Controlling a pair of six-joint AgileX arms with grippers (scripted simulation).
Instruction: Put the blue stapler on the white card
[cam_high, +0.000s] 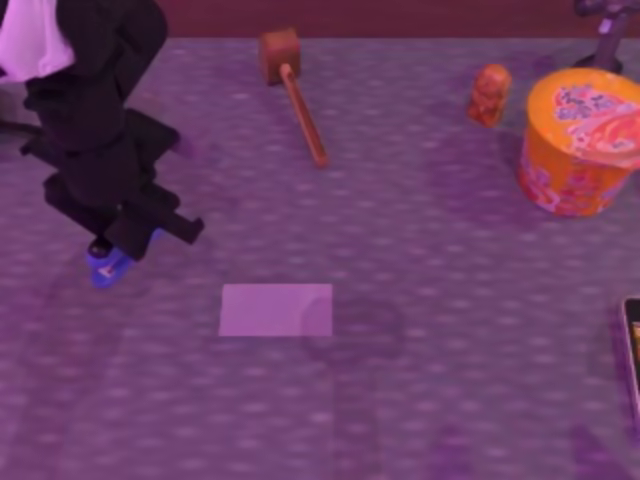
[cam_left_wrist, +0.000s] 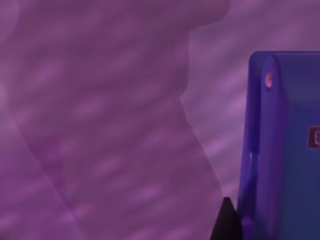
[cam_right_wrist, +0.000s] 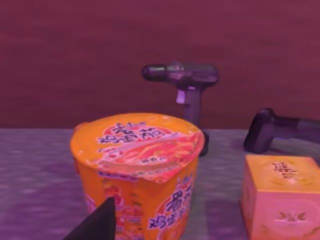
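My left hand (cam_high: 118, 240) is at the left of the top view, directly over the blue stapler (cam_high: 105, 266), whose blue end pokes out beneath the black fingers toward the lower left. I cannot tell whether that hand is open or gripping the stapler. In the left wrist view the stapler (cam_left_wrist: 282, 150) fills the right side, seen against the bench (cam_left_wrist: 100, 125), with a dark fingertip (cam_left_wrist: 226, 222) just beside it at the lower edge.

The white card (cam_high: 276, 309) lies flat near the lower middle of the top view, apart from the stapler and to its right, with nothing on it.

A wooden mallet (cam_high: 293, 90) sits at the upper middle, a small orange figure (cam_high: 489, 94) and an orange instant noodle cup (cam_high: 580, 140) at the upper right, and a dark phone (cam_high: 632, 350) at the right edge.

My right hand is out of the top view; its wrist view faces the noodle cup (cam_right_wrist: 137, 170), with a power drill (cam_right_wrist: 185, 85) behind it and an orange box (cam_right_wrist: 280, 200) to the right.
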